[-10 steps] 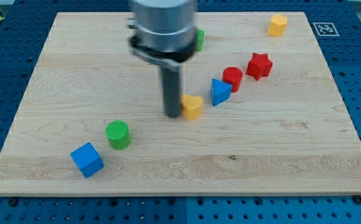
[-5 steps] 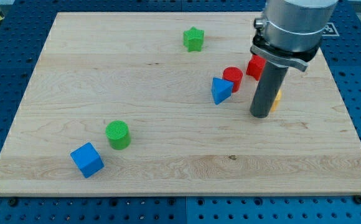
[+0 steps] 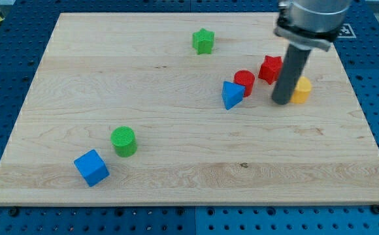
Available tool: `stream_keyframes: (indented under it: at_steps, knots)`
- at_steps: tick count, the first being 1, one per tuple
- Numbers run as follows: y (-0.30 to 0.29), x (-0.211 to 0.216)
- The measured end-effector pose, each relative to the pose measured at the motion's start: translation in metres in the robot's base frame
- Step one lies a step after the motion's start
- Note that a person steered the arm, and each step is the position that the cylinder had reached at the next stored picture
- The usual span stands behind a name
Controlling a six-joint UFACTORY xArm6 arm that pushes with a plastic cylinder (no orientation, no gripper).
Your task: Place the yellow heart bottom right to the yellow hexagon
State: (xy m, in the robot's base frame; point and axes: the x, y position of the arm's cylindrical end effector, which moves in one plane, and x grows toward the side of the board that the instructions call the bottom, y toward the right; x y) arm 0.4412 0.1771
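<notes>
The yellow heart [image 3: 301,90] lies on the wooden board [image 3: 111,78] at the right, just below and right of the red star [image 3: 270,68]. My tip [image 3: 282,102] rests on the board touching the heart's left side, between it and the red cylinder [image 3: 244,82]. The yellow hexagon does not show; the arm's body covers the board's top right corner where it stood earlier.
A blue triangle [image 3: 230,95] sits left of the red cylinder. A green star [image 3: 203,41] is at the top middle. A green cylinder [image 3: 123,141] and a blue cube [image 3: 91,168] lie at the lower left.
My tip has swept from the board's middle to the right, pushing the yellow heart past the blue triangle and red blocks, then slightly up. The arm now hides the yellow hexagon.
</notes>
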Motion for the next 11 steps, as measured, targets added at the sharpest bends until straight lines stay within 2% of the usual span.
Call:
stream_keyframes:
  at_steps: [1, 2, 3, 4, 5, 6, 7, 8, 10, 11]
  knots:
    - [0.039, -0.016]
    - [0.051, -0.011]
    - [0.06, 0.016]
    - [0.084, -0.011]
    - [0.085, -0.066]
    - [0.085, -0.09]
    - [0.1, -0.075]
    - [0.122, -0.082]
    - [0.092, -0.134]
    - [0.089, -0.134]
